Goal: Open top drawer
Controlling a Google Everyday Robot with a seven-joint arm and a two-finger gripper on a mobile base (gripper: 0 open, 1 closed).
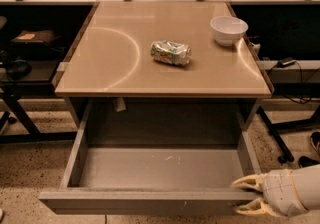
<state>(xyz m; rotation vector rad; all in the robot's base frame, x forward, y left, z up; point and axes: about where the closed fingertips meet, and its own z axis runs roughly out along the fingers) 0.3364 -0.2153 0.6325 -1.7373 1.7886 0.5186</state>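
**Grey drawer open under the tan table, gripper at its right corner**

Grey and shallow, the top drawer (150,168) stands drawn far out toward the near side from under the tan table (110,68). Its front panel lies close to the near edge of the scene. The gripper (248,196) sits at the near right corner of that panel, its pale fingers (246,183) straddling the front's top edge (one inside the box, one outside) and clamped on it.

On the tabletop a crushed can (171,52) lies near the middle, and a white bowl (228,29) stands at the far right, near the edge; both are well apart from the gripper. A dark table leg (272,133) slants down on the right, just beyond the drawer's right wall, with cables (295,83) hanging further right. Speckled floor (30,168) lies open on the left of the drawer.
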